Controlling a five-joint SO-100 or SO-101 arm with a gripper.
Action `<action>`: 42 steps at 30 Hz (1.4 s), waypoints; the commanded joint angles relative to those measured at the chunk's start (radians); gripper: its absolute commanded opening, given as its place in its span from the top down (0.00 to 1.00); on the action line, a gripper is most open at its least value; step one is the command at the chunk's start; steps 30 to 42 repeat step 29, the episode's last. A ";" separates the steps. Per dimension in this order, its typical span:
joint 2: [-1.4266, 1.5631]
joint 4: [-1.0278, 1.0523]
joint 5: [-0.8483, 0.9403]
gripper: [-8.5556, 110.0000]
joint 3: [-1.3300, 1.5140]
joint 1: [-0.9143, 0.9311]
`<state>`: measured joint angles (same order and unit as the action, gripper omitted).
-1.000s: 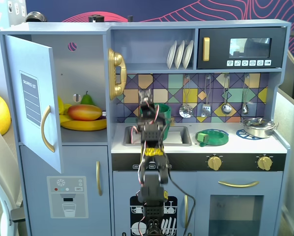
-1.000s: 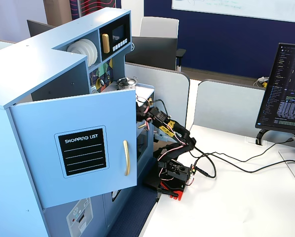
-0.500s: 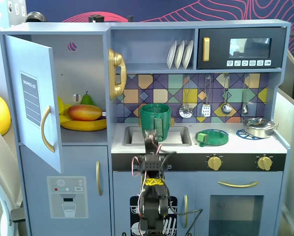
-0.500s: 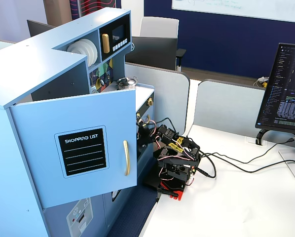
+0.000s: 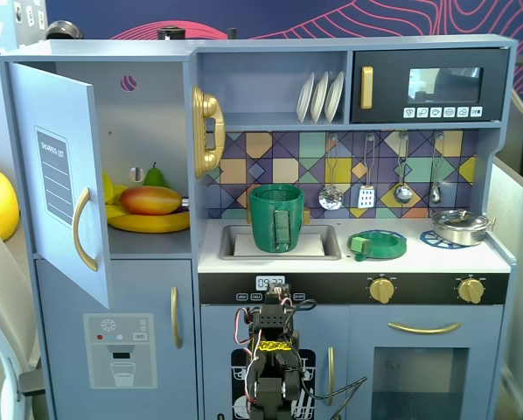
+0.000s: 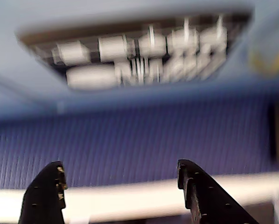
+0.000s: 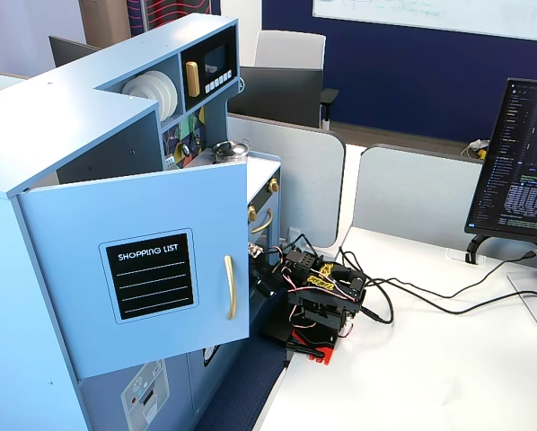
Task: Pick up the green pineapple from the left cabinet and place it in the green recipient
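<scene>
The left cabinet (image 5: 113, 175) stands with its door (image 5: 65, 184) swung wide. Inside sit a mango (image 5: 150, 199), bananas (image 5: 148, 222) and a pear (image 5: 155, 176) — I can't pick out the green pineapple among them. The green recipient (image 5: 276, 217) stands in the sink (image 5: 318, 242), right of the cabinet. The arm (image 5: 270, 367) is folded low in front of the kitchen, its gripper (image 6: 118, 186) empty — jaws spread wide in the blurred wrist view.
</scene>
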<state>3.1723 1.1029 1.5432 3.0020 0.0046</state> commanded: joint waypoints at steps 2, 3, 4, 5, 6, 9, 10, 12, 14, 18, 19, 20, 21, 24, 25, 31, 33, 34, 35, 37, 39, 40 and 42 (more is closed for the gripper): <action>0.005 0.218 -0.018 0.81 -0.005 -0.017; 0.005 0.252 -0.023 0.83 -0.005 -0.017; 0.005 0.288 -0.021 0.84 -0.005 -0.017; 0.005 0.328 -0.015 0.85 -0.005 -0.017; 0.005 0.368 -0.014 0.85 -0.005 -0.017; 0.005 0.423 -0.066 0.86 -0.005 -0.049; 0.005 0.422 -0.080 0.86 -0.005 -0.051; 0.005 0.422 -0.077 0.86 -0.005 -0.041; 0.005 0.422 -0.077 0.85 -0.005 -0.034; 0.005 0.426 -0.044 0.81 -0.005 -0.025; 0.005 0.430 -0.031 0.80 -0.005 -0.018; 0.006 0.430 -0.028 0.78 -0.005 -0.006; 0.006 0.430 -0.028 0.76 -0.005 0.009; 0.006 0.430 -0.028 0.77 -0.005 0.028; 0.006 0.430 -0.028 0.77 -0.005 0.028; 0.006 0.430 -0.028 0.77 -0.005 0.028; 0.006 0.430 -0.028 0.77 -0.005 0.028; 0.006 0.430 -0.028 0.77 -0.005 0.028; 0.006 0.430 -0.028 0.77 -0.005 0.028; 0.006 0.430 -0.028 0.77 -0.005 0.028; 0.006 0.430 -0.028 0.77 -0.005 0.028; 0.006 0.430 -0.028 0.77 -0.005 0.028; 0.006 0.430 -0.028 0.77 -0.005 0.028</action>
